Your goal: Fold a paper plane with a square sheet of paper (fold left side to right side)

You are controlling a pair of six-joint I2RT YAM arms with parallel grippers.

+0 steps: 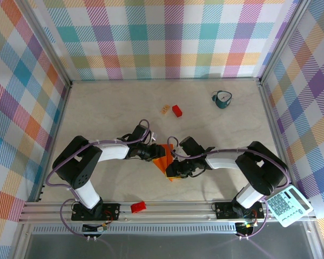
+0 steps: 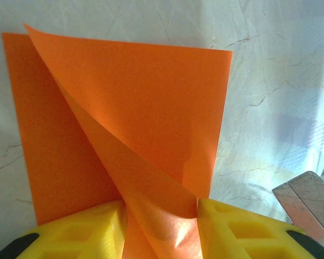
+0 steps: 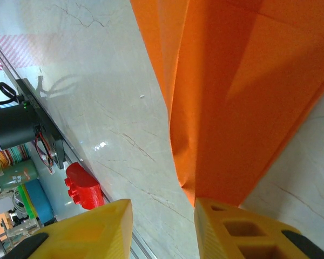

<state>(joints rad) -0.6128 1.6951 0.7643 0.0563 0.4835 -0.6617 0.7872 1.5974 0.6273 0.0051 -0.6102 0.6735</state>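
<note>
Left pincer (image 2: pixel 161 232) is part open around the one square sheet of paper (image 1: pixel 164 156), mid-frame on the bench (image 1: pixel 108 108). Right pincer (image 3: pixel 163 226) touches its edge; grip unclear. Two red blocks (image 1: pixel 177 110) (image 1: pixel 138 206), one tan block (image 1: pixel 166 109).

Bright even light, sharp, soft shadows

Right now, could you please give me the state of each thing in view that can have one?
square sheet of paper: partly folded, one flap curling up off the table.
left gripper: part open around a fold of the paper.
right gripper: jaws apart, paper's corner against one finger; grip uncertain.
red block: lying loose, far side.
tan block: lying beside it.
second red block: resting on the front rail.
</note>
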